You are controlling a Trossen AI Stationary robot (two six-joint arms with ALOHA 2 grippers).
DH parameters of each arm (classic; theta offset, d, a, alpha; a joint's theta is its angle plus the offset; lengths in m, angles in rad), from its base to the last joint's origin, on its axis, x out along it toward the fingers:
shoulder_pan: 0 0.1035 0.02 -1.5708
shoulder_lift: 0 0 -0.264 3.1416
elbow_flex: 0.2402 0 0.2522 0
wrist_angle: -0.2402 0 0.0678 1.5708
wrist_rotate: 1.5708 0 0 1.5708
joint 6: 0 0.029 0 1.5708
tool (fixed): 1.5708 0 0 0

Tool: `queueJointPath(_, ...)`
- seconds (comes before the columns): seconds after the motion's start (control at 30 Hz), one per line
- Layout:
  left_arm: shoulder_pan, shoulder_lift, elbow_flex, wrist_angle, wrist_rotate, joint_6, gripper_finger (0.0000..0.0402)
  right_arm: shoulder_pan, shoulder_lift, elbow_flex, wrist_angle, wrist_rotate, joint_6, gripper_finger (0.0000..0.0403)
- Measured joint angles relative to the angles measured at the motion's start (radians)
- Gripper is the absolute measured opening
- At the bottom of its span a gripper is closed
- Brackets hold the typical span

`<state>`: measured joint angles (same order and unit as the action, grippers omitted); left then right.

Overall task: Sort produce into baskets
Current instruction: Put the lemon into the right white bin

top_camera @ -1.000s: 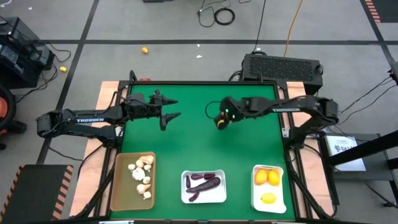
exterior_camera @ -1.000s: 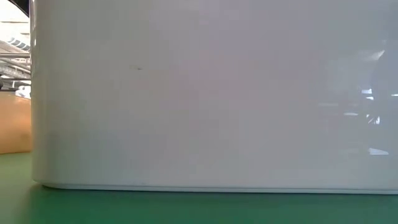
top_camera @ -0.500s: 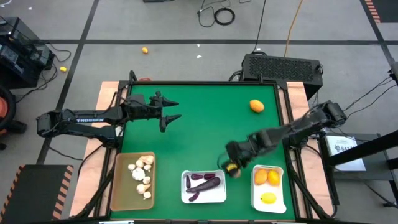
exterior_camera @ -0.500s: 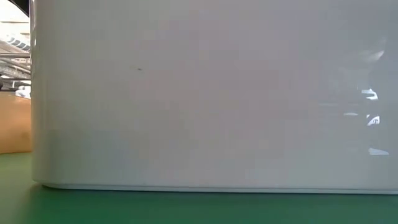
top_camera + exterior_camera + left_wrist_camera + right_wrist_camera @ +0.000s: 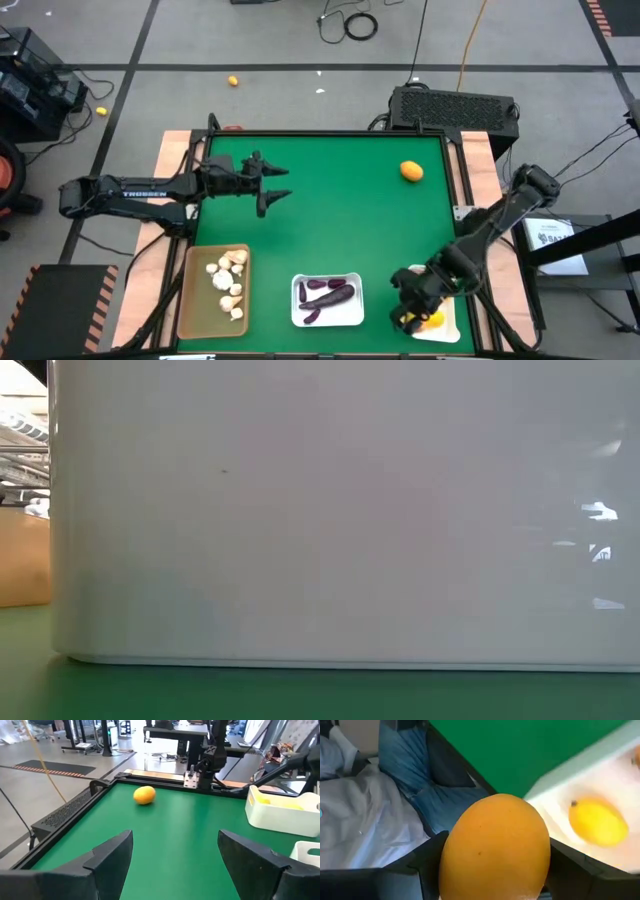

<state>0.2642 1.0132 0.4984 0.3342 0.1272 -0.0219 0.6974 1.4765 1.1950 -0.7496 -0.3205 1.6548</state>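
A green worktop [image 5: 330, 220] seen from above, with two dark robot arms. White lettering on the left arm reads "TROSSEN". The left gripper [image 5: 277, 184] hovers over the far left part of the worktop, its fingers [image 5: 107, 857] spread apart and empty, in the same place as half a second ago.

The right gripper [image 5: 408, 318] is now over the front edge of the white basket on the right [image 5: 447, 328], having swung there from the middle of the worktop. Its fingers are clamped on an orange fruit [image 5: 495, 847]. A yellow fruit [image 5: 598, 823] lies in that basket below.

Another orange fruit [image 5: 411, 171] sits loose near the worktop's far right corner, unmoved.

Along the front edge, a tan basket [image 5: 192, 300] holds whitish knobbly bulbs [image 5: 228, 282], and a middle white basket [image 5: 300, 315] holds dark purple pieces [image 5: 328, 293].

The low view is filled by a white basket wall [image 5: 340, 510].

In the right wrist view, a person's blue jeans show beyond the worktop.
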Motion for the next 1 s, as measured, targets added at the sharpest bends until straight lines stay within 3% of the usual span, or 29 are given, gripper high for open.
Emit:
queueJointPath(0.3,-0.018,0.0,0.0,-0.003,-0.004,0.001,0.0299,0.112,0.0,0.068,-0.325,0.056,0.222,0.026)
queueJointPath(0.73,-0.018,0.0,0.0,0.001,-0.004,0.002,0.0299,0.114,0.0,0.057,-0.359,0.09,0.245,0.0263)
queueJointPath(1.0,-0.018,0.0,0.0,0.001,-0.004,0.003,0.0299,0.114,0.0,0.057,-0.36,0.089,0.246,0.0312)
